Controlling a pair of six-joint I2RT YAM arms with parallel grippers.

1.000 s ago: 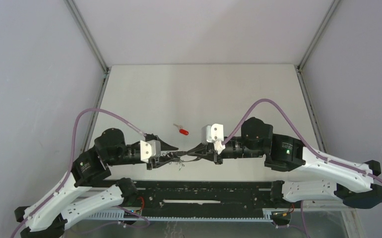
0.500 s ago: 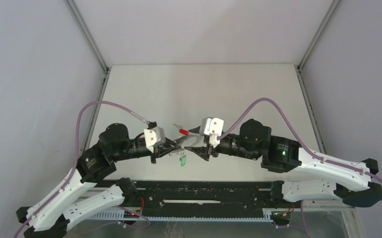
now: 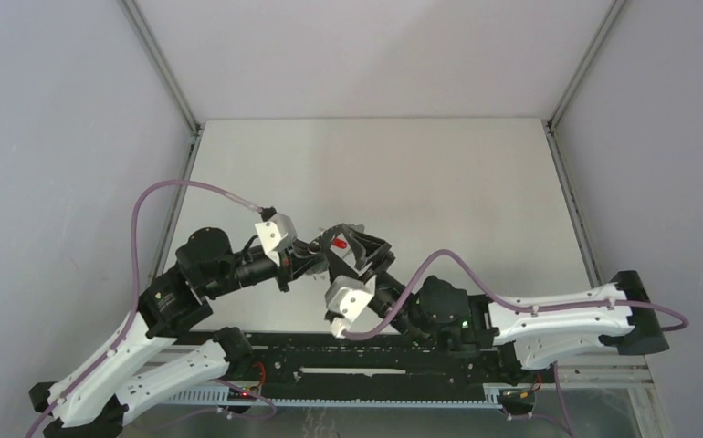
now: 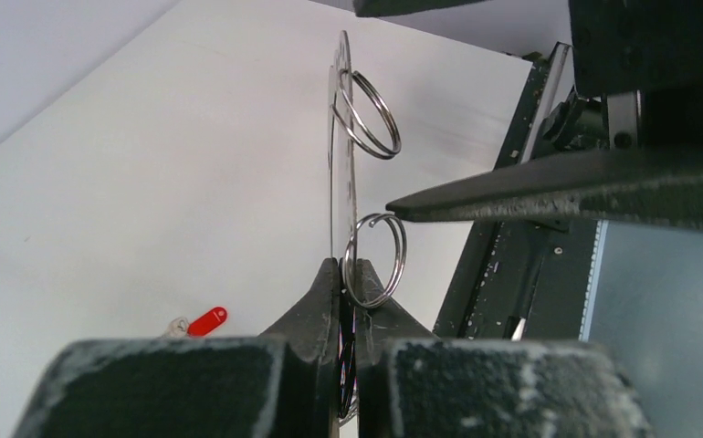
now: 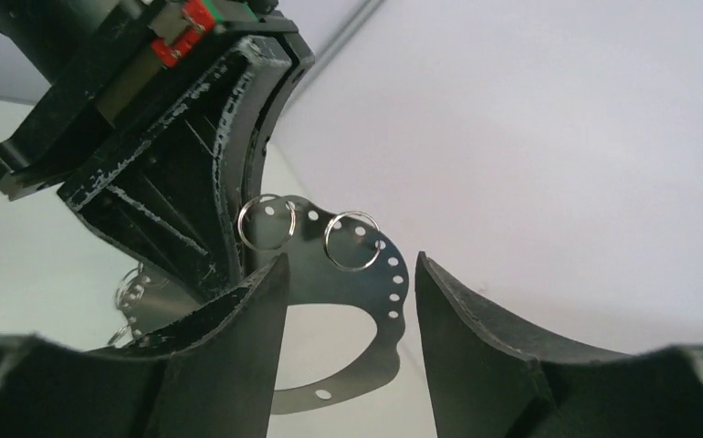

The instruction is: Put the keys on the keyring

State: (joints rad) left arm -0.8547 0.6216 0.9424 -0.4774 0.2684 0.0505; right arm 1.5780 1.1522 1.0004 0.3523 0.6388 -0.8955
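On the housing behind the left fingers, in the right wrist view, a red and green strip (image 5: pixel 182 26), too small to read. On the right arm, a green light (image 3: pixel 464 323), lit.

Jaws of the left gripper (image 4: pixel 346 274) pressed together, clamped on the keyring (image 5: pixel 330 285): a thin curved metal plate pierced with a row of holes, held up off the table and edge-on in the left wrist view. Through its holes two split rings, an upper ring (image 4: pixel 371 114) and a lower ring (image 4: pixel 375 260) just above the clamping fingertips. Further small rings (image 5: pixel 131 290), blurred, low behind that gripper's finger.

Jaws of the right gripper (image 5: pixel 348 265) apart, holding nothing, framing the plate from its own camera. One dark finger (image 4: pixel 558 187) reaching in from the side, tip just beside the lower ring; touching or not, hard to tell.

Flat on the table (image 3: pixel 439 182), the red key (image 4: pixel 204 321), below the plate and apart from it, lying between the two grippers in the top view.

Right forearm slanting in from the near edge. Purple cables (image 3: pixel 193 187) arching over both arms. Pale matte tabletop, plain grey walls (image 3: pixel 56 137) on three sides, black rail (image 3: pixel 375 351) along the near edge.
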